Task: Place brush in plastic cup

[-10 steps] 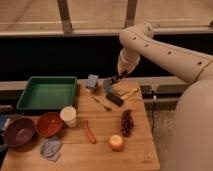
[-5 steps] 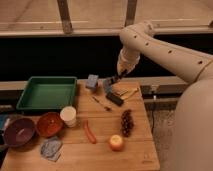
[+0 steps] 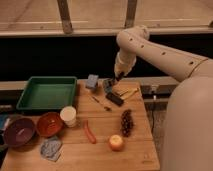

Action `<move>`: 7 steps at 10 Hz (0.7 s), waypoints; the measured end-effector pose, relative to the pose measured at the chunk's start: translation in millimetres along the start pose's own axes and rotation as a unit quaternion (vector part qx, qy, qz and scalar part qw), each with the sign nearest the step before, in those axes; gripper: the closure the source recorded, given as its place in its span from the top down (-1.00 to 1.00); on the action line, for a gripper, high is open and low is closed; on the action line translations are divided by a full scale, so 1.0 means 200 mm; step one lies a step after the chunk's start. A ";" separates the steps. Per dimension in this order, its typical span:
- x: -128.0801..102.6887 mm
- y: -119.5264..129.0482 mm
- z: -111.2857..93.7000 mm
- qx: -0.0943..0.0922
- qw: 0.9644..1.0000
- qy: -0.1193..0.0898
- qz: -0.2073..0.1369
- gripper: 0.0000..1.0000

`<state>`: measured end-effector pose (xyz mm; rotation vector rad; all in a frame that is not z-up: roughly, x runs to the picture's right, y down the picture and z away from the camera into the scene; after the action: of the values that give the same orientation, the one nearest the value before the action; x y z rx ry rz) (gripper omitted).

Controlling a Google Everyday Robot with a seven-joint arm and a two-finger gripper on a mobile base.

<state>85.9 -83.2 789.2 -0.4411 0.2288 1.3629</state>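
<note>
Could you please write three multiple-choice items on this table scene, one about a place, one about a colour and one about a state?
1. Where is the gripper?
A. Over the far middle of the table, above the brush
B. Inside the green tray
C. Beside the apple

2. What colour is the bowl right next to the plastic cup?
A. Blue
B. Red-orange
C. White

3. What is the state of the brush?
A. Standing in the plastic cup
B. Lying on the table
C. Lying in the purple bowl

Answers:
1. A: the gripper hangs well above the brush, away from the green tray and the apple.
2. B: the red-orange bowl sits directly left of the plastic cup.
3. B: the brush rests flat on the table, with the fingers shut above it and holding nothing that can be seen.
</note>
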 end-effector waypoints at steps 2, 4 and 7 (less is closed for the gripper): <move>-0.02 0.03 0.01 -0.002 1.000 0.000 -0.001 -1.00; -0.05 0.05 0.03 -0.003 1.000 -0.001 -0.001 -1.00; -0.08 0.04 0.07 0.005 1.000 0.001 -0.003 -1.00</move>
<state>74.0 -90.9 807.8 -0.4351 0.2363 1.3552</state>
